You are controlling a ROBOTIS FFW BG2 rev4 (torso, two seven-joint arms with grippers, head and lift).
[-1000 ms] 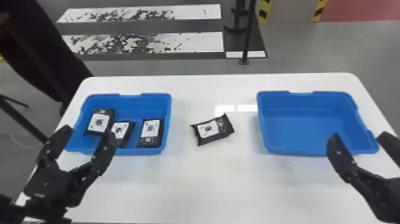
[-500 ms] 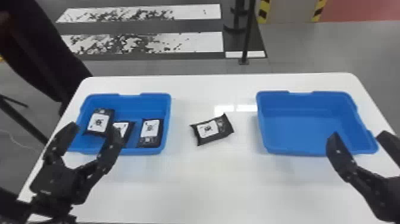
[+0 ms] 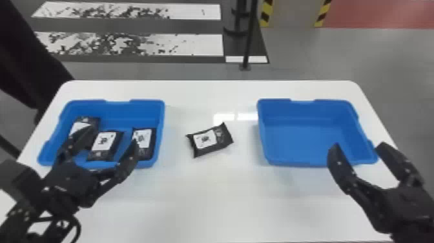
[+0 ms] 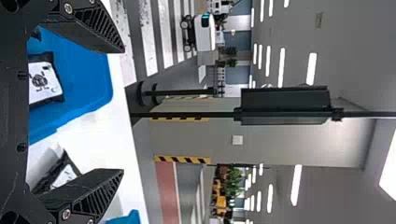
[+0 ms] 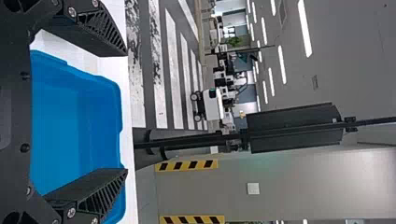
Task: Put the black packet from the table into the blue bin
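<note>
My left gripper (image 3: 111, 139) is open above the front part of the left blue bin (image 3: 160, 135), which holds three black packets with white labels. A single black packet (image 3: 205, 139) lies flat and slightly askew on the white table, between the two bins. My right gripper (image 3: 358, 148) stands open over the front edge of the right blue bin (image 3: 303, 139), whose bottom shows bare. In the left wrist view, the left gripper (image 4: 122, 110) has nothing between its fingers, and the table packet (image 4: 66, 175) is partly behind one finger. The right wrist view shows the right gripper (image 5: 126, 112) spread, with nothing held.
The white table (image 3: 210, 200) carries both bins, one at each side. Beyond its far edge a thin black post (image 3: 249, 35) stands on the floor. A large dark shape (image 3: 25, 58) rises at the far left.
My left gripper has moved to the right and a little forward over the left bin, staying open. The right gripper, the bins and the table packet have kept their places.
</note>
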